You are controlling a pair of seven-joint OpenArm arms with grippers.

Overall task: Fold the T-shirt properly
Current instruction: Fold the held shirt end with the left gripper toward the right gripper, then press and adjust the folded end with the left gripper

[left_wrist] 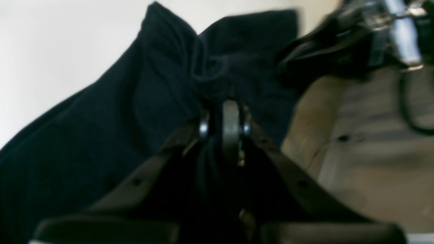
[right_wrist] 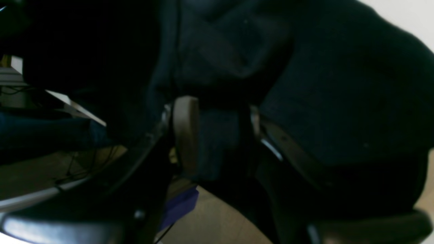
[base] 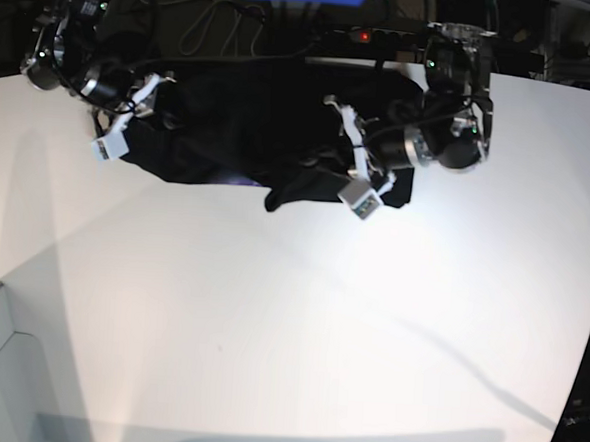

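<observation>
Black cloth, the T-shirt (base: 251, 128), lies bunched at the far edge of the white table (base: 298, 331), between the two arms. In the base view nearly all of the tabletop nearer the camera is bare, so there is wide open room in front of the shirt. Behind it, the table's far rim sits close to cables and a blue object. The shirt's near edge is uneven, with one corner drooping forward just beside the left gripper (base: 323, 173).

The left gripper (left_wrist: 225, 112) has its fingers pressed almost together on a gathered fold of the shirt; in the left wrist view the cloth puckers into creases right at the fingertips and rises in two humps beyond them. To the right of that fold, a tan floor and dark hardware show past the table.

The right gripper (right_wrist: 217, 112) stands partly parted over the shirt, with nothing gripped between its fingers (right_wrist: 184, 132). The cloth shows through the gap and spreads above and to the right, but this gripper does not have hold of the shirt. In the base view this gripper (base: 167, 108) is at the shirt's other end, near the table's far corner.

The shirt looks rumpled and layered, not flat. No sleeve or neck can be made out.
</observation>
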